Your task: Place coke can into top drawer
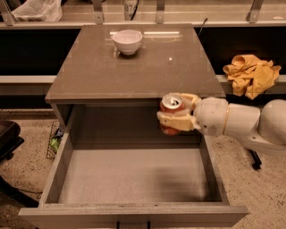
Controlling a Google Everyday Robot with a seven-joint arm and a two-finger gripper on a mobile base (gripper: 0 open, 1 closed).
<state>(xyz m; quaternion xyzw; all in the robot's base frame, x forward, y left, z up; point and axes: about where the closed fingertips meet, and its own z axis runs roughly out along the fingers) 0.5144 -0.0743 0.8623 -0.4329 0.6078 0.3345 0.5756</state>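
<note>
As seen in the camera view, reaches in from the right side with a thick white arm (241, 120) and grips the coke can (171, 104) in the claw (172, 114). Closed firmly on the can with pale fingers (172, 121): one across the front of the red wall, the other behind, near the top rim.

Held upright, silver top with pull tab facing up, a little of the red wall showing under the front finger. Hangs in the air just in front of the front edge of the bench (134, 76), toward its right end. Seems to be over the back right part of the top drawer (134, 176), well above the bottom and touching neither the walls nor the bench.

Drawn out wide toward the camera, with a pale flat bottom, low side walls and a thick front panel along the lower edge of the view.

On the bench, well apart from the can, near the back edge and a little left of the middle: a white bowl (128, 41), standing upright.

To the right of the bench, above the arm, on a pale ledge: a crumpled yellow cloth (251, 74). In the top left corner: a clear plastic bag (35, 10). Below all of it: speckled floor (27, 167). At the left edge: a dark object (6, 141), not possible to say what.
</note>
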